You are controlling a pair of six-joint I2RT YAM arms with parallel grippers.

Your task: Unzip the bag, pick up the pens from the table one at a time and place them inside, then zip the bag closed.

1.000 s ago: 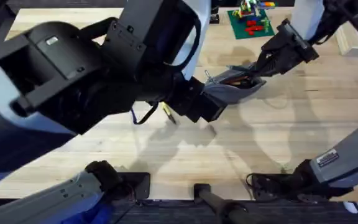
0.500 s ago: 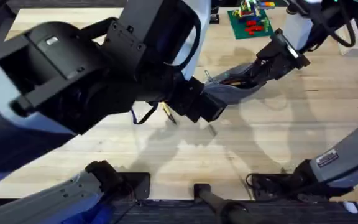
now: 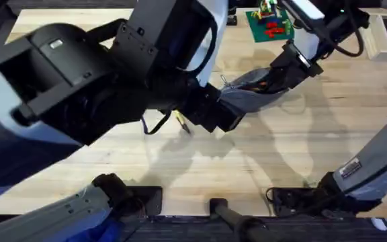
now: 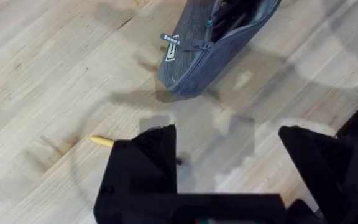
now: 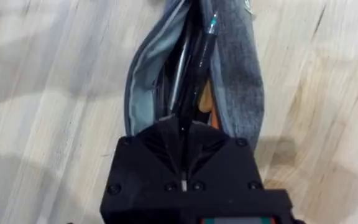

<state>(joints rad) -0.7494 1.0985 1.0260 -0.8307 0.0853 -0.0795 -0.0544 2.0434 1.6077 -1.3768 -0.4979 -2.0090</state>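
Bag: the grey-blue pouch (image 3: 252,92) was seen unzipped on the wooden table (image 3: 314,134), in the middle, with dark pens inside.
Black pen (image 5: 199,50): it was lying in the open bag, by the closed right gripper (image 5: 183,127).
Yellow pen (image 4: 102,141): it was left on the table, near the bag.
Left gripper (image 4: 229,158): its fingers were kept apart above the table, with nothing held.
Green brick plate (image 3: 272,25): it was seen at the far edge.

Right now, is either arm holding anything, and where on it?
Left gripper: fingers open above the table, holding nothing. Right gripper: fingers shut at the mouth of the open bag; what exactly they pinch cannot be told.
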